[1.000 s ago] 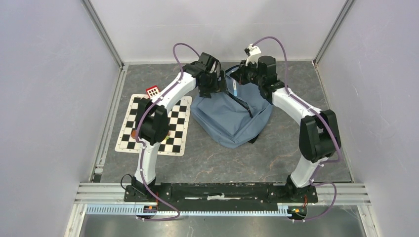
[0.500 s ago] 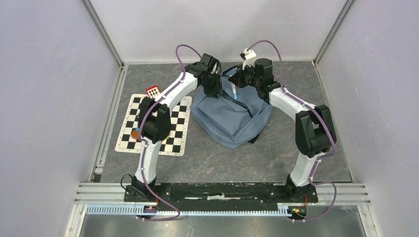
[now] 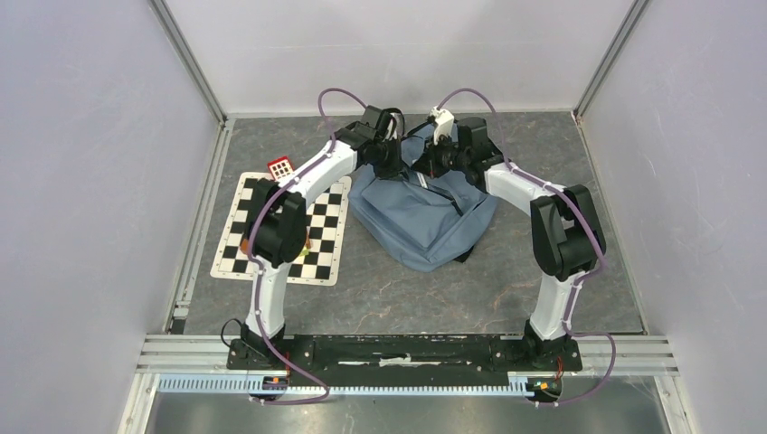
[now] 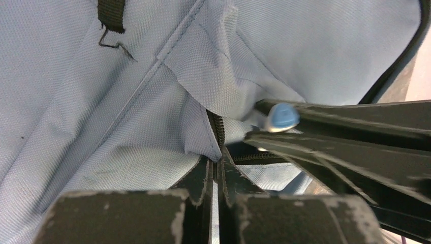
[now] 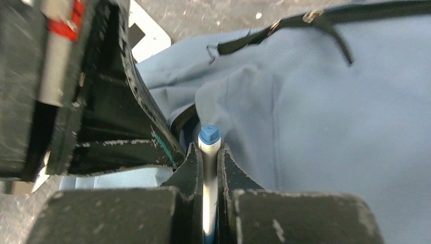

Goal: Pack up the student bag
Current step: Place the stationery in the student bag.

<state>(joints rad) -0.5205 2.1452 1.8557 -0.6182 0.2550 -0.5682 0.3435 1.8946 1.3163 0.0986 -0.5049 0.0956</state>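
blue-grey fabric of the student bag [image 3: 425, 221] lies slumped between both arms. the left gripper [image 4: 216, 170] pinches the bag beside its zipper [image 4: 218, 129]. the right gripper [image 5: 211, 152] clamps a pen [image 5: 209, 138], blue tip leading, its length aimed at the bag's opening [image 5: 189, 124] just ahead (a narrow dark gap).

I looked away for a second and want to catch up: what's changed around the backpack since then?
The right gripper, shut on the blue-capped pen, swung leftward toward the left gripper, bringing the pen's tip to the zipper opening. The left gripper barely shifted and closed on the student bag beside the zipper. The bag and the checkered mat stayed put.
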